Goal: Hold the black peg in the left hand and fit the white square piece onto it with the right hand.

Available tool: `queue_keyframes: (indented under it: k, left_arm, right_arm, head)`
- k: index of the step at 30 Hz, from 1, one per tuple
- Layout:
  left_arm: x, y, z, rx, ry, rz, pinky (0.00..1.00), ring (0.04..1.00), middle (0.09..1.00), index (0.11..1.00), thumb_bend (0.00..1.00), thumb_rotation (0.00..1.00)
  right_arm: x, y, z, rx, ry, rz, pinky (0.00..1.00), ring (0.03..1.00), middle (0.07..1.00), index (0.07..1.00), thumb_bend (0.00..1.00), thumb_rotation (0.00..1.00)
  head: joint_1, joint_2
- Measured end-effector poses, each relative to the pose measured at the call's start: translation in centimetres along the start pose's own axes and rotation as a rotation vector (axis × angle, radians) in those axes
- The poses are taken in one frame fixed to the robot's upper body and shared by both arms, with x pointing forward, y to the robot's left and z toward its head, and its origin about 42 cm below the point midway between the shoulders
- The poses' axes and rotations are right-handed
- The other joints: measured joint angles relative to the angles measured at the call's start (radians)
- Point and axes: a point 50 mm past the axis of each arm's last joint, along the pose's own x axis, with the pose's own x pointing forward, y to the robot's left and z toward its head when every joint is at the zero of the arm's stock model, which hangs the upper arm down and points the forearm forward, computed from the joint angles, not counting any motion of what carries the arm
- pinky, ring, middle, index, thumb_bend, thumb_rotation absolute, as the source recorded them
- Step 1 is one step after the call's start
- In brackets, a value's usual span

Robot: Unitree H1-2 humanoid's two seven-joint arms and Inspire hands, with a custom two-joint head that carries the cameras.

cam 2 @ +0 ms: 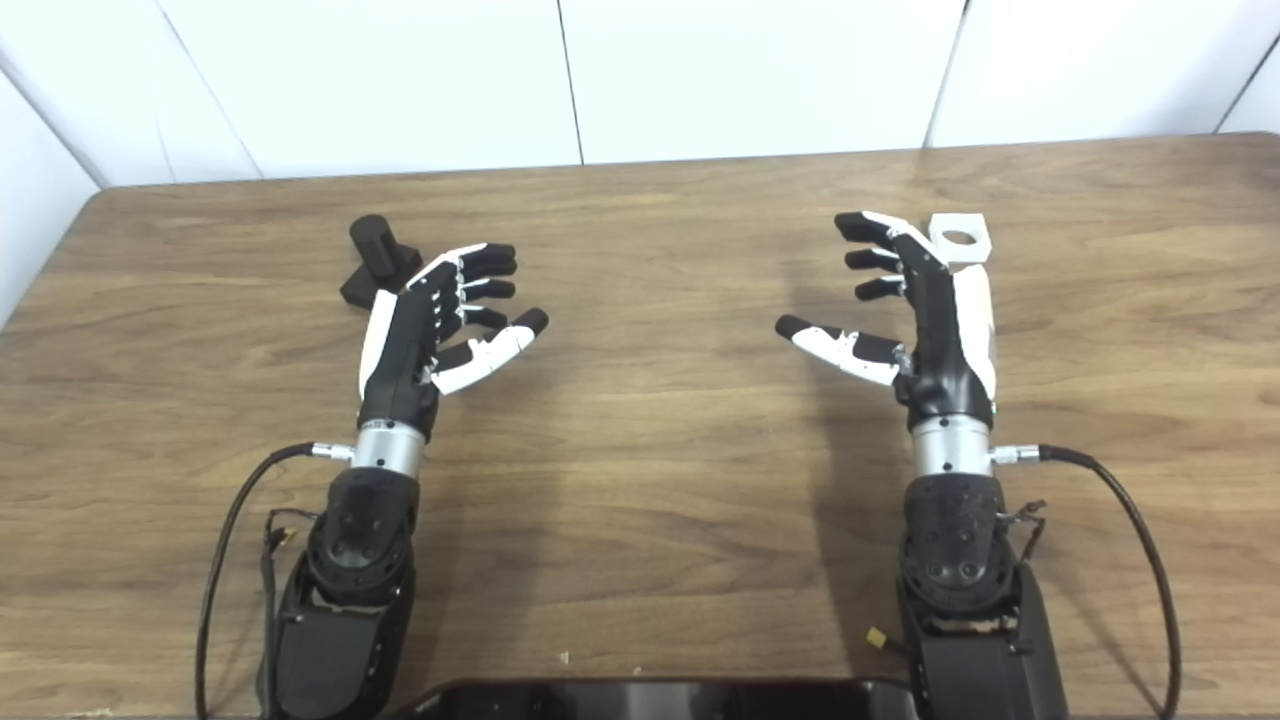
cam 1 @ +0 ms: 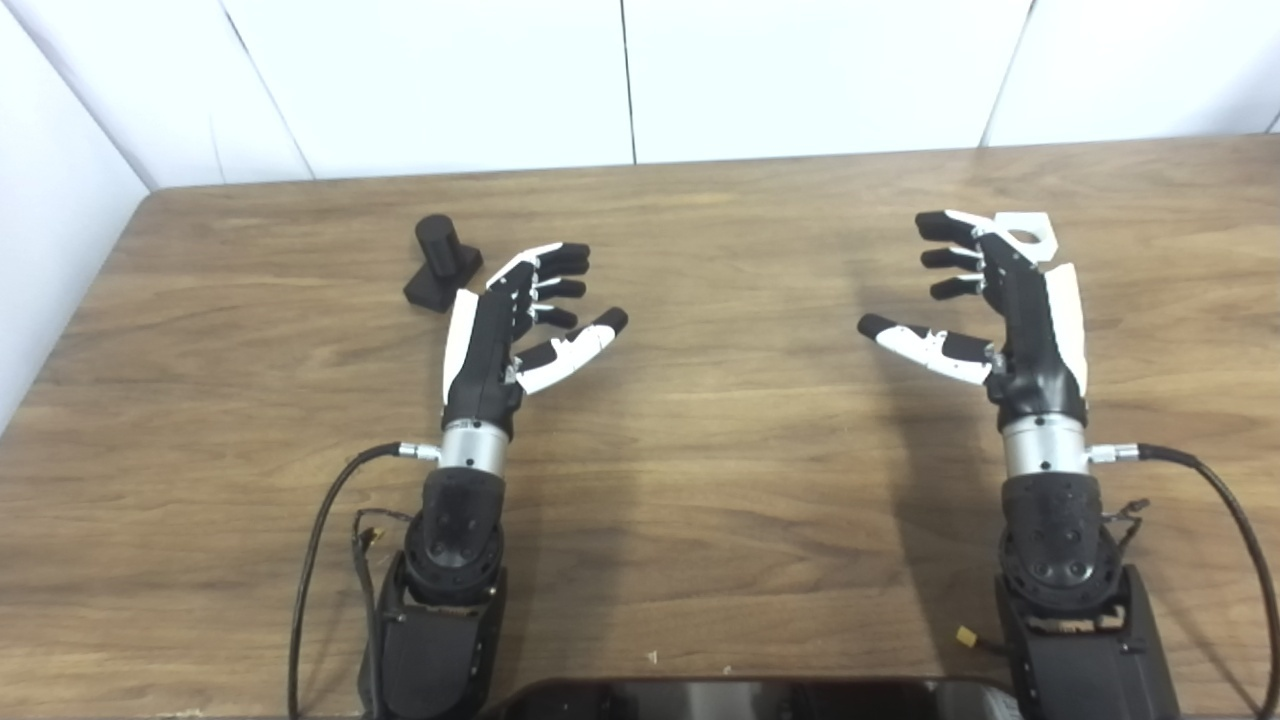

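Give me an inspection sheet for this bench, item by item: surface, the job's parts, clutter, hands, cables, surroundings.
Surface: wooden table, bare grain, a pale speck near the front edge.
Job's things: black peg on its base, far left, untouched; white square piece with a round hole, lying flat far right.
Clutter: nothing seen.
Hands: left hand open, beside the peg; right hand open, partly hiding the white piece.
Cables: black cable looping from the left wrist, another from the right.
Surroundings: white wall panels behind; dark glossy object at the front edge.
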Motion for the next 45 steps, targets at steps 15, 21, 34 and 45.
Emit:
queue_keyframes:
  k: [15, 21, 34, 45]
  left_arm:
    - [0.0, 0.0, 0.0, 0.001, 0.0, 0.0, 0.58, 0.7, 0.743, 0.704, 0.63, 0.2]
    - [-0.1, -0.7, 0.1, 0.03, -0.005, -0.012, 0.58, 0.696, 0.739, 0.699, 0.64, 0.21]
    - [-0.2, -2.4, 0.2, 0.02, -0.018, -0.001, 0.54, 0.675, 0.721, 0.693, 0.66, 0.2]
    - [0.1, -2.1, 0.3, 0.036, -0.025, 0.014, 0.54, 0.67, 0.714, 0.684, 0.66, 0.19]
  right_arm:
    - [0.0, 0.1, 0.0, 0.003, 0.001, -0.001, 0.54, 0.689, 0.75, 0.716, 0.68, 0.06]
    - [0.0, -0.5, -0.3, -0.001, -0.001, -0.004, 0.56, 0.692, 0.751, 0.716, 0.68, 0.01]
    - [0.1, -1.7, -1.2, 0.025, 0.01, -0.02, 0.59, 0.701, 0.763, 0.717, 0.68, 0.0]
    - [0.1, -1.7, -1.2, 0.027, 0.01, -0.012, 0.56, 0.679, 0.747, 0.707, 0.69, 0.0]
  head:
    - [0.055, -0.006]
    - [0.175, -0.024]
    - [0.256, -0.043]
    - [0.256, -0.041]
